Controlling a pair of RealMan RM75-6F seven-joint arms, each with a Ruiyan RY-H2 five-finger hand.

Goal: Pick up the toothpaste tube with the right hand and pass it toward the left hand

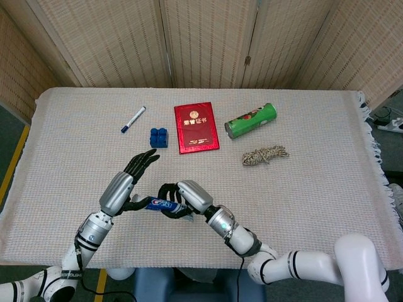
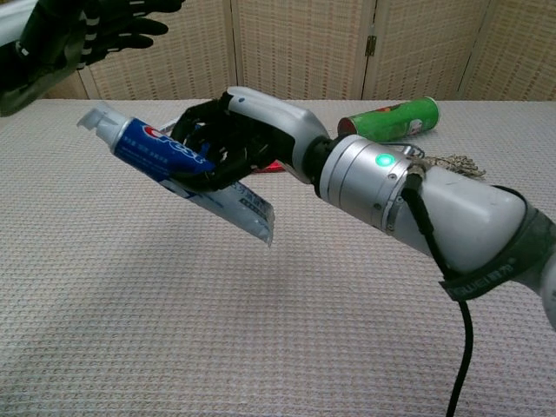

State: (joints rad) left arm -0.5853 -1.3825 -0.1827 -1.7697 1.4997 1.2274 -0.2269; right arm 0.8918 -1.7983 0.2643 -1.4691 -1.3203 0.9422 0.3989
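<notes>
The left hand (image 2: pixel 61 35) is cut off by the chest view's edge (its fingers (image 2: pixel 139 22) only partly visible).

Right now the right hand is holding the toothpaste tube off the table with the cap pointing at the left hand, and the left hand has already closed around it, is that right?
Not quite. The right hand does hold the toothpaste tube off the table, cap toward the left hand, but the left hand has not closed on it. The head view shows its fingers spread beside the cap end.
</notes>
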